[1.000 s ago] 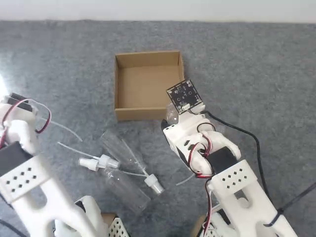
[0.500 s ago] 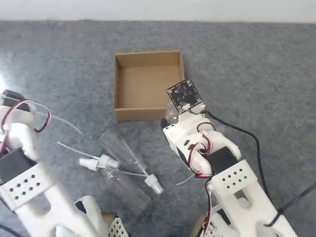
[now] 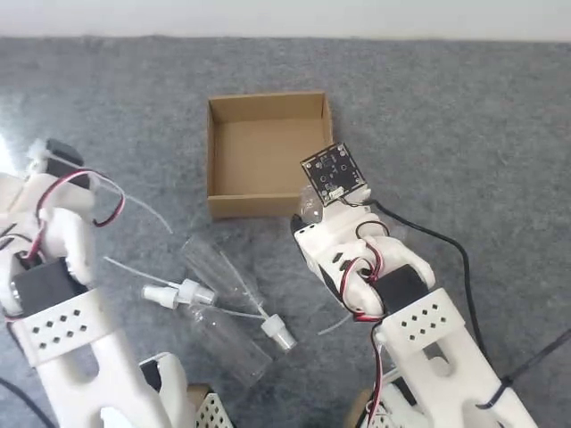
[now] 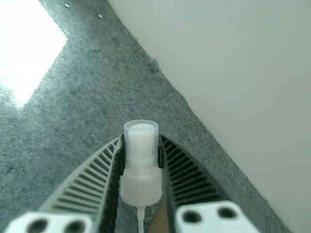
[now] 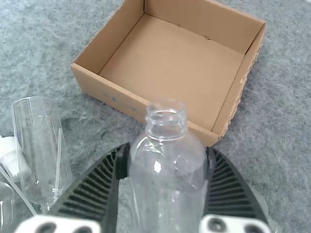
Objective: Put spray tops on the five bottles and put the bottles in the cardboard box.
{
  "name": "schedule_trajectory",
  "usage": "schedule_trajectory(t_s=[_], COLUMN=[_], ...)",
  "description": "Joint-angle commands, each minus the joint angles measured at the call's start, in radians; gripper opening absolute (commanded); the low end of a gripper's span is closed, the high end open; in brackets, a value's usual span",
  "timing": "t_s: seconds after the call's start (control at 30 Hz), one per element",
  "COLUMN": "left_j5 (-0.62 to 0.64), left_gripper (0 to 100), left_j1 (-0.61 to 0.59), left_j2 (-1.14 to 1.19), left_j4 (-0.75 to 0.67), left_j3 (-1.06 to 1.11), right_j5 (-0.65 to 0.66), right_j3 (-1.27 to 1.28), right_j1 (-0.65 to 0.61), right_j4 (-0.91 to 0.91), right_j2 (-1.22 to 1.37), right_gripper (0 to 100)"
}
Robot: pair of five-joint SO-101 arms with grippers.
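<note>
Clamping the bottle (image 5: 167,170) mid-body in my right gripper (image 5: 165,153), spray top (image 4: 141,165) pinched in my left gripper (image 4: 141,145): light, probably slippery plastic.

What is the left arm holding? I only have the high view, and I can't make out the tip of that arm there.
Observer: The left wrist view shows the left gripper with its fingers shut on a white spray top, gripped by its sides.
Operator: Good. Does the bottle in the right arm have a top on yet?
Observer: No. In the right wrist view the bottle sits in the right gripper with its threaded neck bare and open.
Operator: Which way is that neck facing?
Observer: It points away from the wrist, toward the near wall of the cardboard box.
</note>
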Motion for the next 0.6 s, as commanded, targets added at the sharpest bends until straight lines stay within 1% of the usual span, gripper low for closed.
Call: schedule_trajectory(t_s=[0.0, 0.07, 0.17, 0.27, 0.4, 0.57], left_j5=[-0.141, -0.212, -0.238, -0.272, -0.301, -0.321], left_gripper=[1, 1, 1, 1, 1, 1], left_j1=[0.054, 0.072, 0.107, 0.161, 0.222, 0.269], left_j2=[-0.038, -0.04, -0.083, -0.176, -0.338, -0.471], left_j4=[-0.072, -0.094, -0.109, -0.081, -0.097, -0.103], left_j3=[-0.01, -0.013, -0.007, 0.019, 0.116, 0.2], right_j5=[0.017, 0.017, 0.017, 0.017, 0.017, 0.017], right_j3=[-0.012, -0.012, -0.012, -0.012, -0.012, -0.012], right_j1=[0.007, 0.007, 0.007, 0.008, 0.01, 0.008], right_j4=[-0.022, -0.022, -0.022, -0.022, -0.022, -0.022], right_j2=[-0.039, -0.039, -0.039, -0.039, -0.039, -0.039], right_gripper=[13.2, 13.2, 13.2, 13.2, 13.2, 13.2])
